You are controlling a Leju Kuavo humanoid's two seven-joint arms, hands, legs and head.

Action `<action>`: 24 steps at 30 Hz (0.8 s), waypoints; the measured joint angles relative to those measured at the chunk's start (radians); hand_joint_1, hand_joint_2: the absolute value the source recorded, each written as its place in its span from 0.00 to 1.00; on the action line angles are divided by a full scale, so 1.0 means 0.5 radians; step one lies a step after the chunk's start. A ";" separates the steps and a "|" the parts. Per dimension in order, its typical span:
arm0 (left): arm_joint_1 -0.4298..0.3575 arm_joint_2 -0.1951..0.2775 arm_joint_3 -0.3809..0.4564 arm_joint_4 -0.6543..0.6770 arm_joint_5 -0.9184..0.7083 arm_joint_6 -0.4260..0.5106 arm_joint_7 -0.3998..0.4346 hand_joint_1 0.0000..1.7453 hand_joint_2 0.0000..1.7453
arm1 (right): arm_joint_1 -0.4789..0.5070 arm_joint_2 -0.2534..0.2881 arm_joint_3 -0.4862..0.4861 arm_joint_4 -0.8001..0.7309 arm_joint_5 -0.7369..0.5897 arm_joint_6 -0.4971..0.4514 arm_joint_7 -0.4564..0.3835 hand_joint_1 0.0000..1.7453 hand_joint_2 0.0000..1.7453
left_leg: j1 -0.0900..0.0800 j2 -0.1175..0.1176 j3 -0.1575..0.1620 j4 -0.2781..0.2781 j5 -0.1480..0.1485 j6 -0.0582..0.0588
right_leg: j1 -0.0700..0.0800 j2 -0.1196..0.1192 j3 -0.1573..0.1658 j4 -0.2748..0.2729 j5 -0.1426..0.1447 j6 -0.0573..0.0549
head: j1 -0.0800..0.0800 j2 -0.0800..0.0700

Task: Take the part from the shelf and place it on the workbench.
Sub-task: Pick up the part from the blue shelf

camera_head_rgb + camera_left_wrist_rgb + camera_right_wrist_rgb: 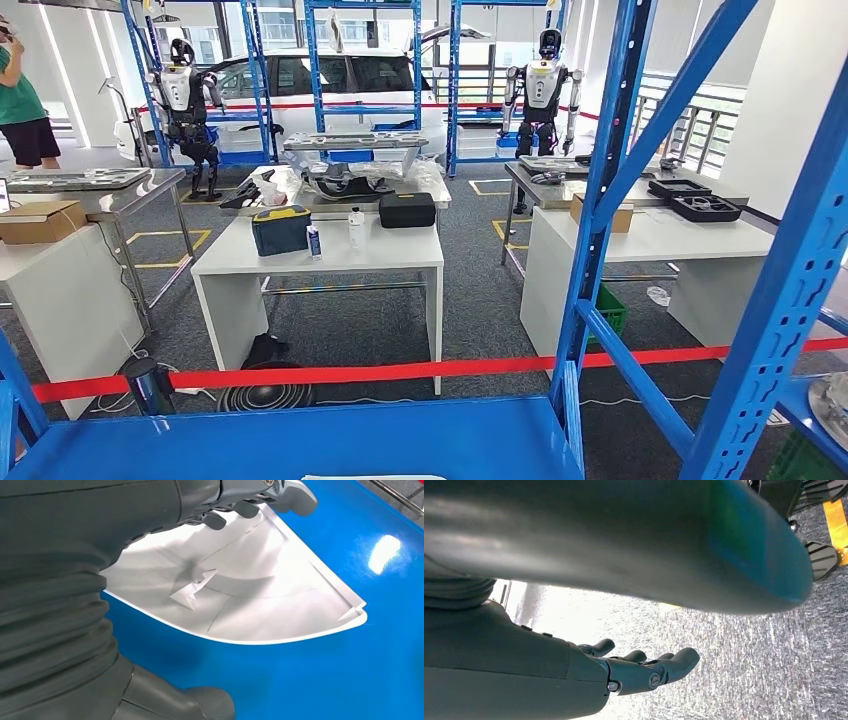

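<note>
Currently the pick-up step is in hand. The white part (250, 595) lies flat on the blue shelf (350, 680), at its near edge in the head view. The left hand (240, 505) hovers open above the part, fingers not touching it. The right hand (644, 667) hangs above grey carpet — fingers loosely apart, holding nothing. Next move, as judged: grip the part, lift clear, then carry toward the white workbench (330, 258) beyond the red tape (400, 373).
</note>
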 joint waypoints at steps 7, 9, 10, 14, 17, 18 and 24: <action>-0.007 0.003 -0.009 0.020 -0.008 0.012 0.000 0.00 1.00 | 0.000 0.000 -0.002 0.000 0.000 0.000 0.000 0.00 0.00 | 0.000 0.000 0.002 0.000 0.000 0.000 | 0.000 0.000 0.001 0.000 0.000 0.000 | 0.000 0.000; -0.007 0.003 -0.010 0.023 -0.030 0.064 0.001 0.00 1.00 | 0.000 0.000 -0.002 0.000 0.000 0.000 0.000 0.00 0.00 | 0.000 0.000 0.002 0.000 0.000 0.000 | 0.000 0.000 0.001 0.000 0.000 0.000 | 0.000 0.000; -0.007 0.003 -0.011 0.024 -0.051 0.116 0.003 0.00 1.00 | 0.000 0.000 -0.002 0.000 0.000 0.000 0.000 0.00 0.00 | 0.000 0.001 0.002 0.000 0.000 0.000 | 0.000 0.000 0.001 0.000 0.000 0.000 | 0.000 0.000; -0.003 -0.001 -0.012 0.010 -0.221 0.494 0.038 0.00 1.00 | 0.000 0.000 -0.002 0.000 -0.001 0.000 0.003 0.00 0.00 | 0.001 0.001 0.002 0.000 0.000 0.000 | 0.001 0.001 0.001 0.000 0.000 0.000 | 0.000 0.000; 0.015 -0.010 -0.012 -0.038 -0.411 0.861 0.101 0.00 1.00 | -0.001 0.001 -0.003 0.000 -0.001 0.000 0.003 0.00 0.00 | 0.000 0.001 0.002 0.000 0.000 0.000 | 0.000 0.001 0.001 0.000 0.000 0.000 | 0.000 0.000; 0.025 -0.014 -0.014 -0.058 -0.482 0.974 0.127 0.00 1.00 | -0.001 0.001 -0.003 0.000 -0.001 0.000 0.003 0.00 0.00 | 0.000 0.001 0.002 0.000 0.000 0.000 | 0.000 0.001 0.001 0.000 0.000 0.000 | 0.000 0.000; 0.061 -0.025 -0.107 -0.144 -1.055 1.529 0.429 0.00 1.00 | -0.002 0.002 -0.003 0.000 0.000 0.000 0.006 0.00 0.00 | 0.000 0.000 0.002 0.000 -0.001 0.000 | 0.000 0.001 0.001 0.000 0.000 0.000 | 0.000 0.000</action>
